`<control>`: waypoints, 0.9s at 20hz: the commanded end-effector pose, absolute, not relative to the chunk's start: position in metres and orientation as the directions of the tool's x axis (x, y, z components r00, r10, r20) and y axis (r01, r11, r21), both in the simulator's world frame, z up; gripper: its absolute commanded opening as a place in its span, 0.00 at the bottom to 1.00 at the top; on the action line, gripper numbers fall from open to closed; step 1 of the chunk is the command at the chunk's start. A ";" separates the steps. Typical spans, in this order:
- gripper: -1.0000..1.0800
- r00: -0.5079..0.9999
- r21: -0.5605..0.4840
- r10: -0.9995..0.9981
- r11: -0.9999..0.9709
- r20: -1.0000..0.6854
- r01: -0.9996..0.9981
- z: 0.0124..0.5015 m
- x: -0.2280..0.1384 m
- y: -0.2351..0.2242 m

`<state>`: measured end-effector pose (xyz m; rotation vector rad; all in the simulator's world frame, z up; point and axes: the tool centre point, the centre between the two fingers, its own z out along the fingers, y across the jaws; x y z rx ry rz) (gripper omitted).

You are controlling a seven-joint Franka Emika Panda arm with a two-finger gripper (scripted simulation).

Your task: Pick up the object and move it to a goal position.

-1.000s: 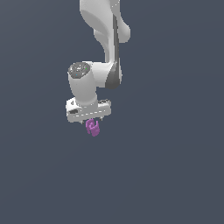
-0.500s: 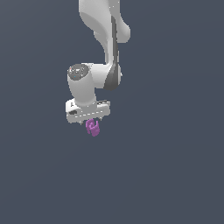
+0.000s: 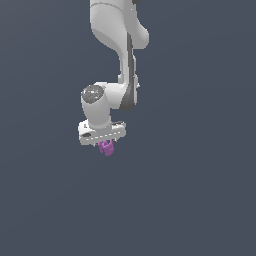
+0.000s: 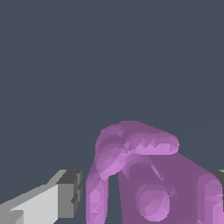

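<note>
The object [image 3: 106,147] is a small bright purple knobbly piece with a curled shape. It lies just under the white hand of the arm in the exterior view, between the open fingers of my gripper [image 3: 105,146]. In the wrist view the purple object [image 4: 144,175] fills the space between a grey-tipped finger [image 4: 70,194] on one side and a sliver of the other finger [image 4: 220,175]. My gripper is open around it. The object is on the ground.
The white arm [image 3: 117,40] comes down from the top of the exterior view. Plain dark grey-blue ground [image 3: 200,200] lies all around, with no other objects or goal marker showing.
The gripper has come down slightly towards the purple object and the wrist has tilted a little; the object is still not held.
</note>
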<state>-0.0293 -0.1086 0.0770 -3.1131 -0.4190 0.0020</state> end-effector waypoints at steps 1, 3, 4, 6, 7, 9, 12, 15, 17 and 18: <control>0.96 0.964 0.000 0.265 -0.964 0.000 0.265 0.071 -0.029 -0.109; 0.96 0.964 0.000 0.265 -0.964 0.000 0.265 0.070 -0.028 -0.109; 0.00 0.964 0.000 0.265 -0.964 0.000 0.265 0.070 -0.028 -0.109; 0.00 0.964 0.000 0.265 -0.964 0.000 0.265 0.070 -0.028 -0.109; 0.00 0.964 0.000 0.265 -0.964 0.000 0.265 0.070 -0.028 -0.109; 0.00 0.964 0.000 0.265 -0.964 0.000 0.265 0.070 -0.028 -0.109; 0.00 0.964 0.000 0.265 -0.964 0.000 0.265 0.070 -0.028 -0.109; 0.00 0.964 0.001 0.264 -0.964 0.001 0.264 0.072 -0.028 -0.109; 0.00 0.964 0.001 0.264 -0.964 0.001 0.264 0.074 -0.027 -0.109; 0.00 0.964 0.001 0.264 -0.964 0.001 0.264 0.076 -0.026 -0.109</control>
